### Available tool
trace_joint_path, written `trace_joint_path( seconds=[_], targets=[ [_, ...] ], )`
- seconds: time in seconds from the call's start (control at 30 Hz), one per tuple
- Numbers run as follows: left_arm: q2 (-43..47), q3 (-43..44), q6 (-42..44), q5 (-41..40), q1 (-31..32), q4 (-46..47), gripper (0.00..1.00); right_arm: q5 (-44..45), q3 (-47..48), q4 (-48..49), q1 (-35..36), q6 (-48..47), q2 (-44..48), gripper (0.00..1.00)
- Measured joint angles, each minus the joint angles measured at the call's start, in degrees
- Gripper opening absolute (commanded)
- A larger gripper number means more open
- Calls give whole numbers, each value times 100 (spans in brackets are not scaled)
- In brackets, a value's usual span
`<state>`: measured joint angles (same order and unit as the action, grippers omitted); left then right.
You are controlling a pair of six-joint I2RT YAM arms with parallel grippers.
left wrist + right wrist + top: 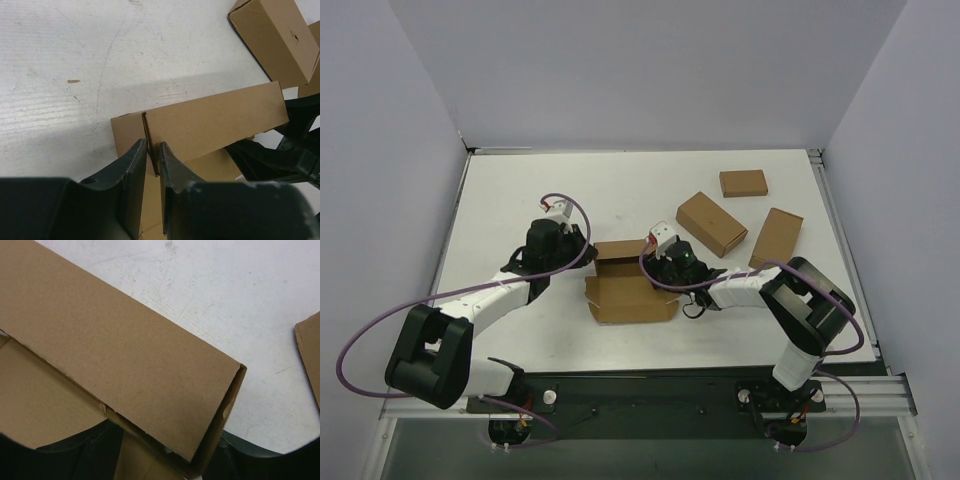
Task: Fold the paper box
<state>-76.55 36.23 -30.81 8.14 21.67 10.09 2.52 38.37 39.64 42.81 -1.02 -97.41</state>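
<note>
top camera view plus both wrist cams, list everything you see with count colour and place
paper box: one, brown, table centre, partly folded, one wall raised
small closed boxes: three, brown, far right part of the table
table: one, white, under everything
cables: two, purple, looping from the arms
left gripper: one, black, pinching a thin cardboard edge at the paper box's left end
right gripper: one, black, jaws either side of the paper box's right end, grip unclear
</note>
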Motion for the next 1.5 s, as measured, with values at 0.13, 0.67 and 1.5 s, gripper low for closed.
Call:
trace_joint_path(
  seconds=[0.13, 0.67, 1.5],
  targets=[
    [-7, 26, 11, 0, -20, -39, 26, 94, -2, 234, -11, 37, -4, 33],
    [94, 35, -7, 155, -2, -177, 26, 1213, 57, 114, 118, 595, -4, 1],
    [2258, 1464, 2103, 205, 1117, -2763, 62, -544, 1086, -4686, 105, 1257, 1484, 0]
  ],
)
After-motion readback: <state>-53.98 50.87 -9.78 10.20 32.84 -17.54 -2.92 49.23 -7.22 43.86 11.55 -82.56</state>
